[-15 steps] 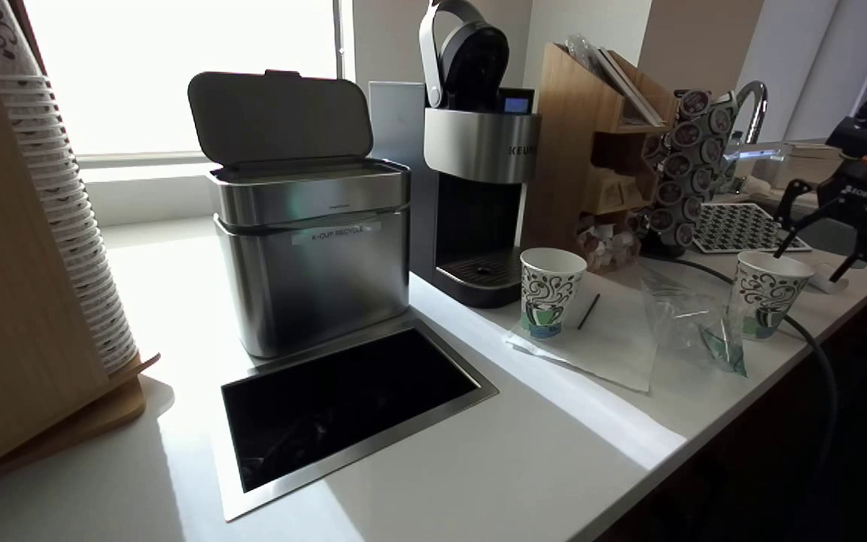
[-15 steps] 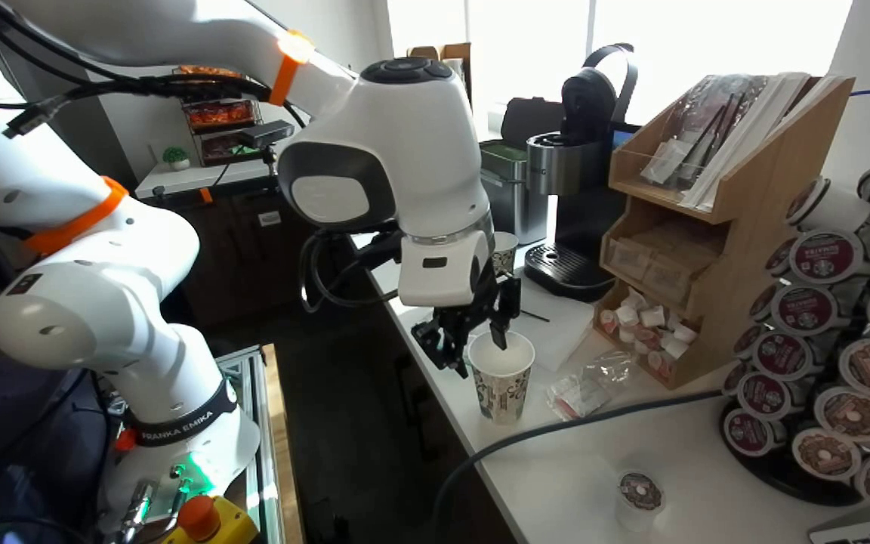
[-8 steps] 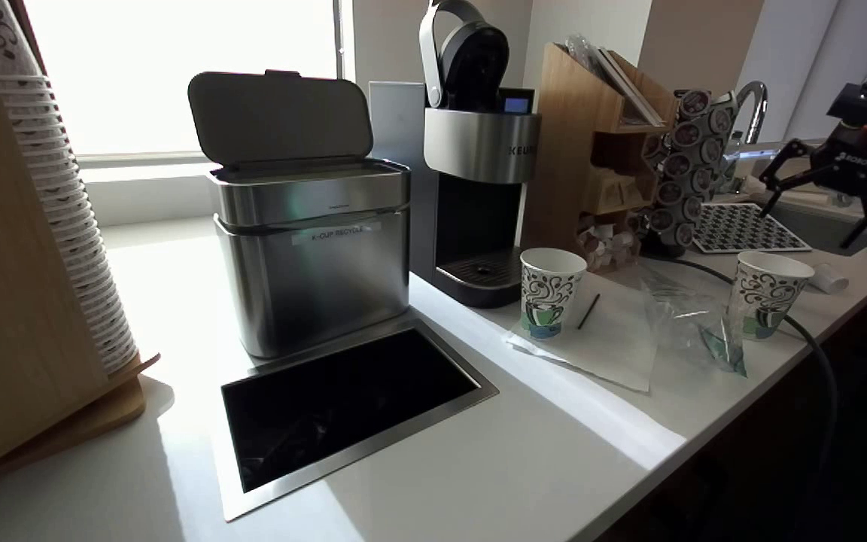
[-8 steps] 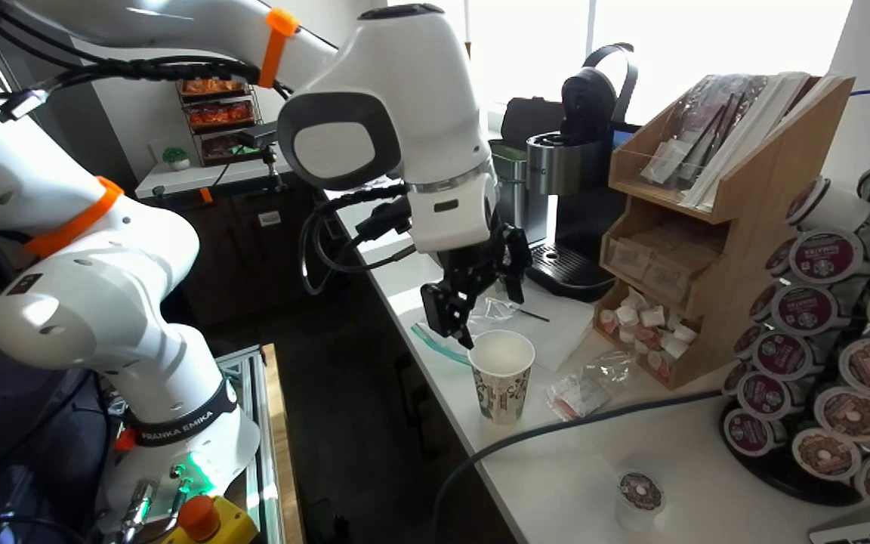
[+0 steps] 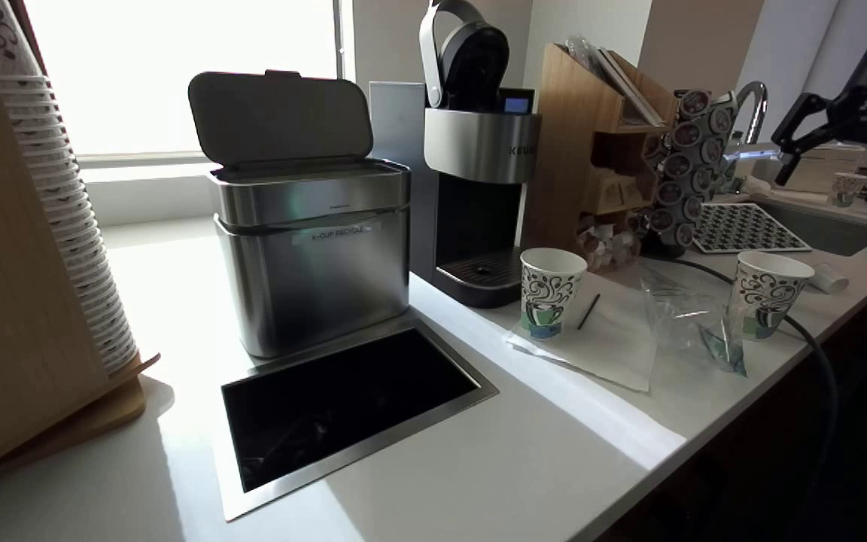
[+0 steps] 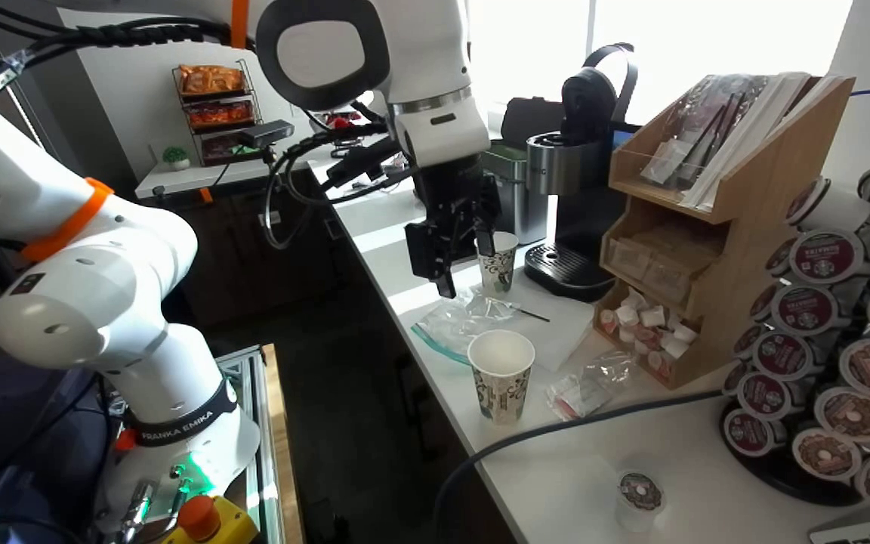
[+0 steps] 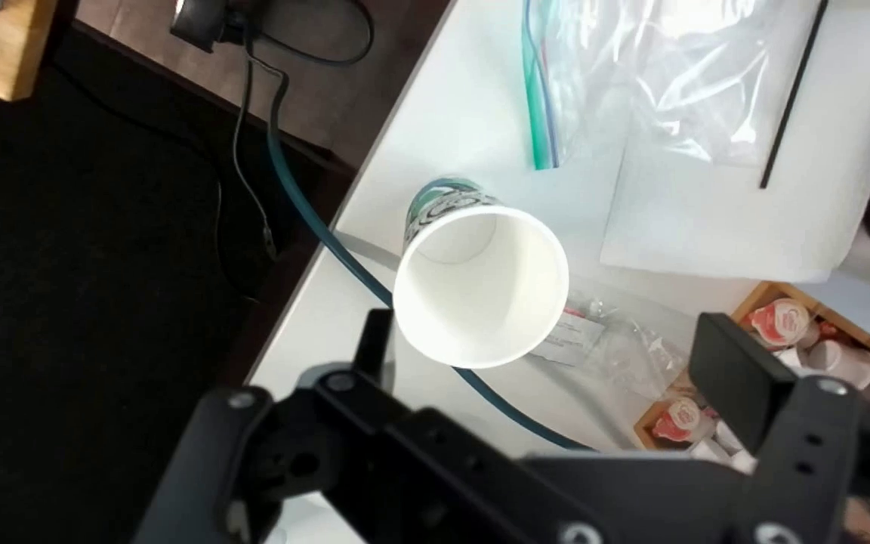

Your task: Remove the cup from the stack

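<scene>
A white paper cup with a green print [image 5: 768, 295] stands upright near the counter's front edge. It also shows in an exterior view [image 6: 501, 381] and in the wrist view [image 7: 480, 291], where I look into its empty inside. A twin cup [image 5: 550, 293] stands upright by the coffee machine; it is partly behind my gripper in an exterior view [image 6: 497, 270]. No doubled rim shows, so I cannot tell whether either is a nested stack. My gripper [image 5: 831, 187] is open and empty, raised above the counter, apart from both cups. It also shows in an exterior view [image 6: 467, 266] and the wrist view [image 7: 544, 332].
A clear zip bag [image 6: 454, 325] and a paper towel [image 5: 614, 339] with a black stirrer [image 5: 589, 311] lie between the cups. A dark cable [image 6: 593, 414] crosses the counter. A coffee machine [image 5: 482, 147], wooden organizer [image 6: 752, 227] and pod rack [image 6: 820, 363] stand behind.
My gripper has risen and drawn away from the cup near the counter edge, over which it hung. Its fingers have opened wider. Both cups stand where they were.
</scene>
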Controlling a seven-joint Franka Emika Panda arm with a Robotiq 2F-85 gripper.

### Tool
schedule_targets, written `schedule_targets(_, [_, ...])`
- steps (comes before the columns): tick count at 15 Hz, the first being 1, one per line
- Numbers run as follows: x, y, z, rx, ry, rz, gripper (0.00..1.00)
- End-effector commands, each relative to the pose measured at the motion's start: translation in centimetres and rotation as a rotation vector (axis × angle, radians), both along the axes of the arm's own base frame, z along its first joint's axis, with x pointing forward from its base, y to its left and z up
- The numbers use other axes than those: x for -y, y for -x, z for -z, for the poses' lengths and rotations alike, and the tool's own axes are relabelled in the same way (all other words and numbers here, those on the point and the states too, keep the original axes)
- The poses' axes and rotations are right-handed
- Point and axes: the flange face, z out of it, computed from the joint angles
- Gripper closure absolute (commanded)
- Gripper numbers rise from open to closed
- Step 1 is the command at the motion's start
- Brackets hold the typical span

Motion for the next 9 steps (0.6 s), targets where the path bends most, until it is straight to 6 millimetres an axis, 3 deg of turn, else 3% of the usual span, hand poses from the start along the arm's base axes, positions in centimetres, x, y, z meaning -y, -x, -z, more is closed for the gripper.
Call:
schedule_targets(1, [-1.2, 0.7, -1.9, -0.055, 0.024, -0.106, 0.00])
schedule_targets(9, [-3.9, 0.1, -3.3, -0.100, 0.094, -0.281, 0.00])
